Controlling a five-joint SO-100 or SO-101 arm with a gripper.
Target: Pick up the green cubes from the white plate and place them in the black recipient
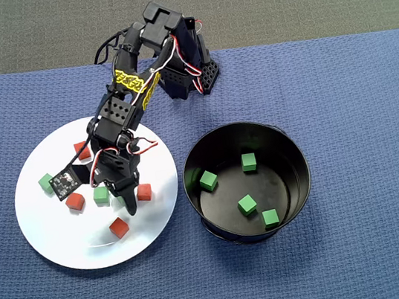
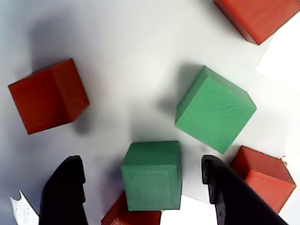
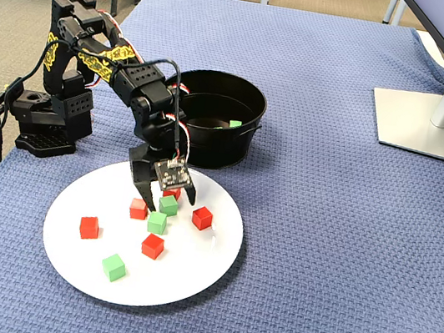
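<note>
Open gripper [image 2: 145,187] straddling a green cube [image 2: 152,174] on the white plate [image 1: 48,240], nothing pinched yet.
Risk: catching the red cube [image 2: 133,216] touching it underneath; could drag both toward the black tub [image 1: 290,152].

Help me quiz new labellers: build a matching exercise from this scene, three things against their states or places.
Things:
1. tool
2. black recipient
3. monitor stand

States or places:
A. holds four green cubes
B. grey, at the right in the fixed view
C. open, astride a green cube

Pairs: 1-C, 2-A, 3-B
</note>
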